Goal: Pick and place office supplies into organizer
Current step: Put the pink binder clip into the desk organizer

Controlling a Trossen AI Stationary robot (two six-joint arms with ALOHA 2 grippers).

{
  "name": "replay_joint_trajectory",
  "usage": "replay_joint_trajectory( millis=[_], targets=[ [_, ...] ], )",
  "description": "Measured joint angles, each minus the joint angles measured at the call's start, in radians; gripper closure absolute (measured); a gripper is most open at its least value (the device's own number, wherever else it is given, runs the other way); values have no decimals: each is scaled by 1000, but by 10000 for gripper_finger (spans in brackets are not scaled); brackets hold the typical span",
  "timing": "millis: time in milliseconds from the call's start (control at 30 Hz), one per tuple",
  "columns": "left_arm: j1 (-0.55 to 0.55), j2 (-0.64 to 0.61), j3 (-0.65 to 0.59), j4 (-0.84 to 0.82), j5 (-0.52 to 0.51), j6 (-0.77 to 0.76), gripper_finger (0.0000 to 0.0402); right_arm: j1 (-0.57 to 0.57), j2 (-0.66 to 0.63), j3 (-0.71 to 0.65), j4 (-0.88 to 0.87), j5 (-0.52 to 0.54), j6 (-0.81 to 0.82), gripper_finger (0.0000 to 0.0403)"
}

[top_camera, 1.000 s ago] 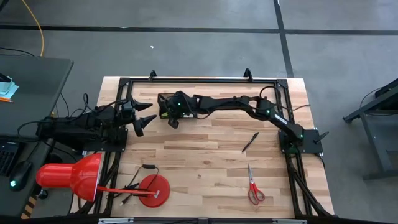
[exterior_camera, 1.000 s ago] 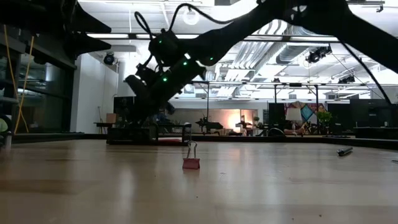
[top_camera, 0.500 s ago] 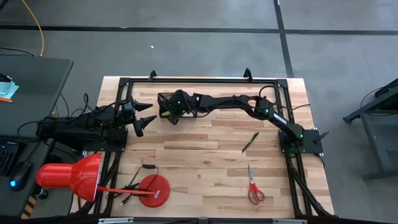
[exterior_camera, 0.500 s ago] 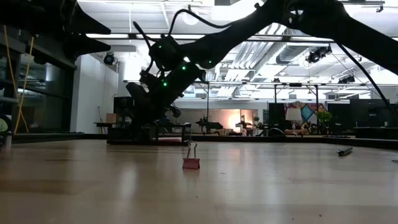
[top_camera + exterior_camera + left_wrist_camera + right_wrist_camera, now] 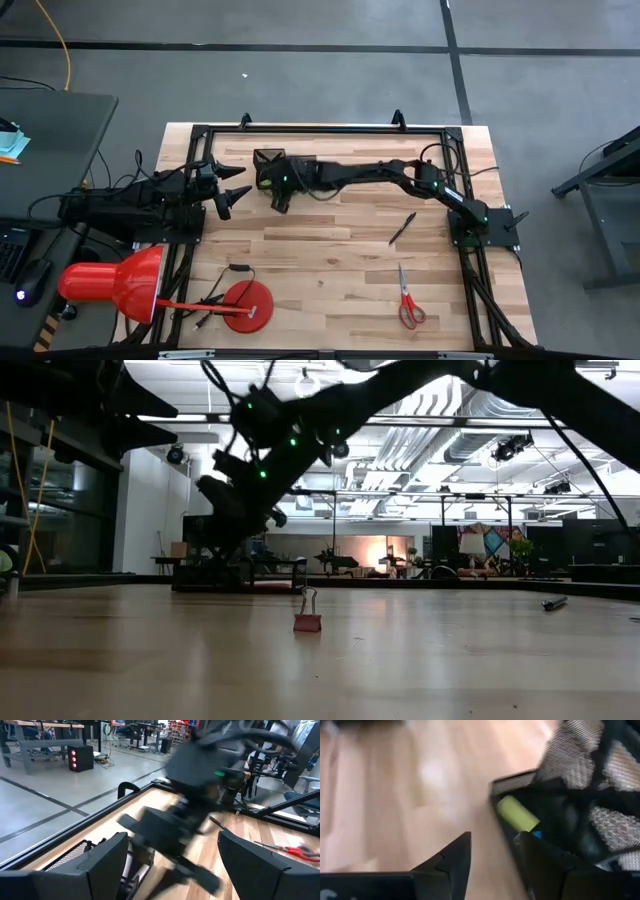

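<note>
Organizer [image 5: 272,160] sits just beside parted right gripper [image 5: 281,198].

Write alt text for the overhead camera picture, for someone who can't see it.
From above, the right gripper reaches across a wooden table to a black organizer at the far side. The left gripper waits nearby; a black pen, red scissors and red lamp remain.

Both arms looking matte black, chunky jointed segments. Right arm [image 5: 370,172] showing green status lights glowing near wrist, thin black cable looping off elbow. Left arm [image 5: 130,205] wearing tangle of black cables. Fingers [image 5: 107,865] looking flat, dark, wedge-shaped.
</note>
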Motion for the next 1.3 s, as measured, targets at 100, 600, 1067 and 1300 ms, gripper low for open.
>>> replay_joint_trajectory(
  millis=[100,600,1067,1300],
  targets=[
    [0,0,0,-2,0,0,108,59,-9,0,-2,27,-15,253],
    [0,-1,0,-23,0,-18,108,330,-78,-231,125,236,86,268],
    [0,-2,0,-20,-4,-17,108,506,-496,-991,703,312,215,269],
    [0,-1,0,1,-31,-15,108,603,-502,-1134,782,464,353,263]
  ],
)
